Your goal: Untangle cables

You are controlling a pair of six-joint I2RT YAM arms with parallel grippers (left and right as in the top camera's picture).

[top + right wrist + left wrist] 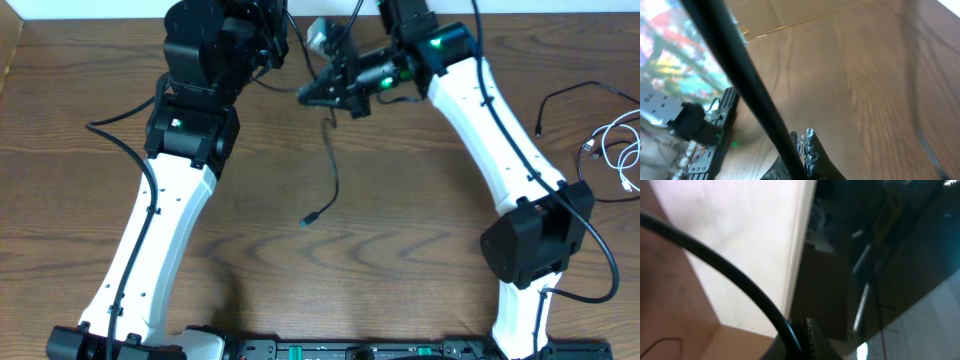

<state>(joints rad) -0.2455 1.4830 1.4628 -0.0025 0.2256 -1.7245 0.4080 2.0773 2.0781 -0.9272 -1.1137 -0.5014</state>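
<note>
The thin black cable hangs from my right gripper down to the table, and its small plug lies at the middle. My right gripper is shut on it; in the right wrist view the black cable runs through the closed jaws. My left gripper is raised at the back, close to the right one. In the left wrist view a black cable enters its closed jaws. The white cable lies coiled at the far right edge, away from both grippers.
Another thin black cord lies at the far right beside the white cable. The wooden table stretches between the two arm bases. A pale wall stands beyond the table's back edge.
</note>
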